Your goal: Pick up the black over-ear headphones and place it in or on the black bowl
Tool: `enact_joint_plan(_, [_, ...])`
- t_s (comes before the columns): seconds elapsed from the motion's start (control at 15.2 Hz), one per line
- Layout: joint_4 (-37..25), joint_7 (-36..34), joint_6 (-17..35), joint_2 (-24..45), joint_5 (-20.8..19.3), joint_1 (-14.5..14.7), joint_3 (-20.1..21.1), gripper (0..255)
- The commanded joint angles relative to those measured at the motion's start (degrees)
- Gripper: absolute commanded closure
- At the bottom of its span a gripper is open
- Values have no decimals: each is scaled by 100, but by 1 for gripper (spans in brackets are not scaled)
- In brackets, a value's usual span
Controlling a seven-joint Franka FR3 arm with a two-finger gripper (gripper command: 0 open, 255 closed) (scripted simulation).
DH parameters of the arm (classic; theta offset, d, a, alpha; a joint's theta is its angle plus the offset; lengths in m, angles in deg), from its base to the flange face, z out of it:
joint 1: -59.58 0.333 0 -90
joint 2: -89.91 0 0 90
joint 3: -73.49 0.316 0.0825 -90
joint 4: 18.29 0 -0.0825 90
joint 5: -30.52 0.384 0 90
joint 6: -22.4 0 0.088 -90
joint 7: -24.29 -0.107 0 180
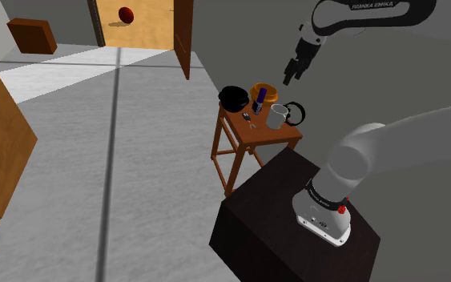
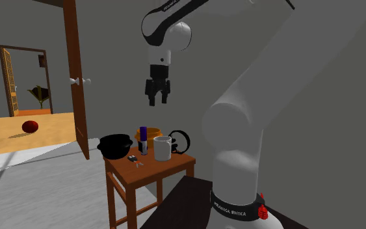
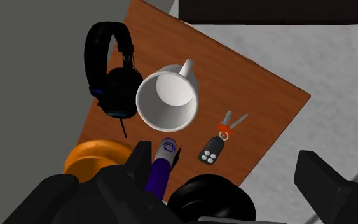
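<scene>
The black over-ear headphones lie at one edge of a small wooden side table, right beside a white mug. The headphones sit on the table's side nearest the stand; the black bowl rests on the opposite corner. In the second exterior view the headphones are behind the mug and the bowl is at the table's left. My gripper hangs open well above the table, holding nothing. It also appears as the gripper and the gripper.
A purple bottle, an orange dish and keys with a fob share the table. The dark stand is next to the table. An open wooden door leads to a room with a red ball.
</scene>
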Motion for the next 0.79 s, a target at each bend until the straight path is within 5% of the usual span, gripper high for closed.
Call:
enact_joint_plan(0.0, [-14, 241, 235, 282, -82, -59, -257, 0])
enact_joint_plan(0.73, [-491, 1677, 1445, 2218, 80, -132, -1604, 0])
